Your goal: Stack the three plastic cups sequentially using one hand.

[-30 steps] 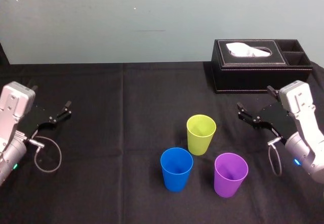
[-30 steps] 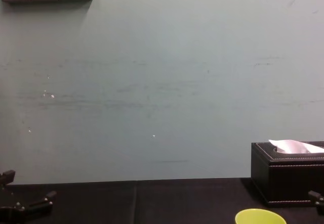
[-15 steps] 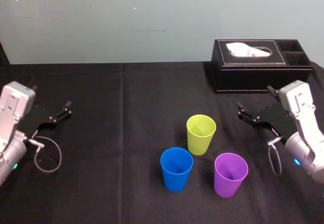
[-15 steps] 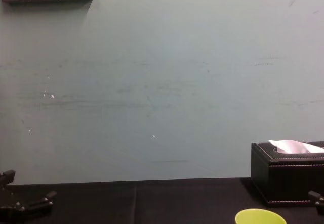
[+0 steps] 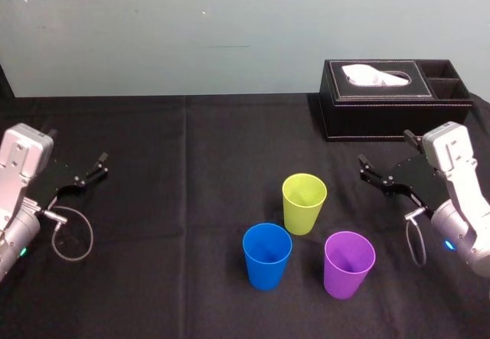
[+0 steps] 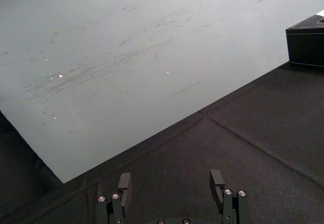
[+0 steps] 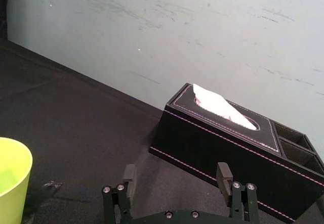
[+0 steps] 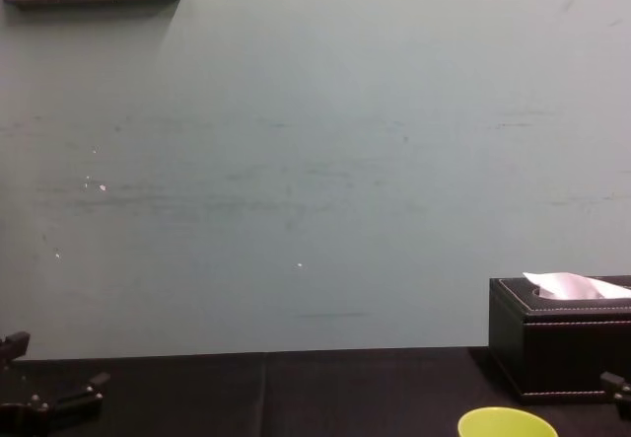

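Observation:
Three upright plastic cups stand close together on the black cloth in the head view: a lime-yellow cup, a blue cup in front of it to the left, and a purple cup to the right. The lime-yellow cup's rim peeks in at the chest view's bottom, and its side shows in the right wrist view. My right gripper hovers open to the right of the cups, apart from them, with nothing between its fingers. My left gripper rests open at the far left.
A black tissue box with a white tissue stands at the back right, behind my right gripper. A pale wall rises behind the table. A cable loop hangs by the left arm.

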Available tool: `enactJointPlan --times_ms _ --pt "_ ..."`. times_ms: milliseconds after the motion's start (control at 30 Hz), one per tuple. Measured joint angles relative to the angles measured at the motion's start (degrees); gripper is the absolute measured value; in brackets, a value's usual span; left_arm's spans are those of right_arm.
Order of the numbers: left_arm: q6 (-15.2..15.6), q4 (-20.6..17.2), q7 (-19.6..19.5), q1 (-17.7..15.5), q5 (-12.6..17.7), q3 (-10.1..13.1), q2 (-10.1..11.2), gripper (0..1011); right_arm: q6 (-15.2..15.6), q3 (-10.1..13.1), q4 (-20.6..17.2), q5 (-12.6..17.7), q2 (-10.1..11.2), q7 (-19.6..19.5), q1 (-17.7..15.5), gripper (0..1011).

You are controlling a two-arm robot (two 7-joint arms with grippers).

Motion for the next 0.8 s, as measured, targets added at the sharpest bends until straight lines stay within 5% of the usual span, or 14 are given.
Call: enactJointPlan --times_ms 467,800 --pt "0.0 0.0 0.0 0.0 0.0 0.0 0.0 1010 0.0 0.0 0.0 0.0 0.0 0.0 0.0 1003" --pt "0.0 0.0 0.0 0.0 0.0 0.0 0.0 1010 2.1 2.8 -2.3 1.7 0.3 2.9 -1.4 1003"
